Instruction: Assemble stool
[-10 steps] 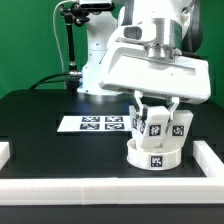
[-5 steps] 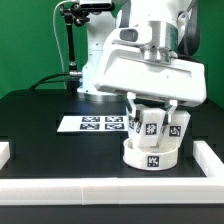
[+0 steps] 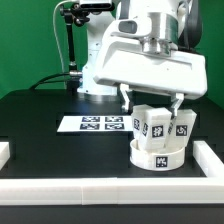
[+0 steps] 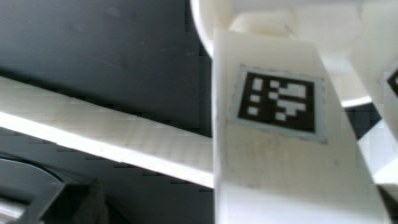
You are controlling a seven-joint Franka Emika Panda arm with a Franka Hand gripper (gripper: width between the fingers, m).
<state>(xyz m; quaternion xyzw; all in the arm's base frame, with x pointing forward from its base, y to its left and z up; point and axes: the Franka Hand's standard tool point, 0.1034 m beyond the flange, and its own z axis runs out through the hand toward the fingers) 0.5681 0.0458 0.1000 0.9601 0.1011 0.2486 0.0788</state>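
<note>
Arm over the stool's upright legs

The fingers (image 3: 152,103) straddle an upright leg (image 3: 155,124) on the seat (image 3: 157,156); they are open and not gripping it.

This is a robotics lab bench. A white robot arm (image 3: 150,60) is mounted at the far edge of a black table (image 3: 40,115), backed by a green screen (image 3: 30,40). A marker board (image 3: 92,124) lies flat on the table, white border rails (image 3: 100,188) fence the near side, and a camera stand (image 3: 70,35) rises at far left.
</note>
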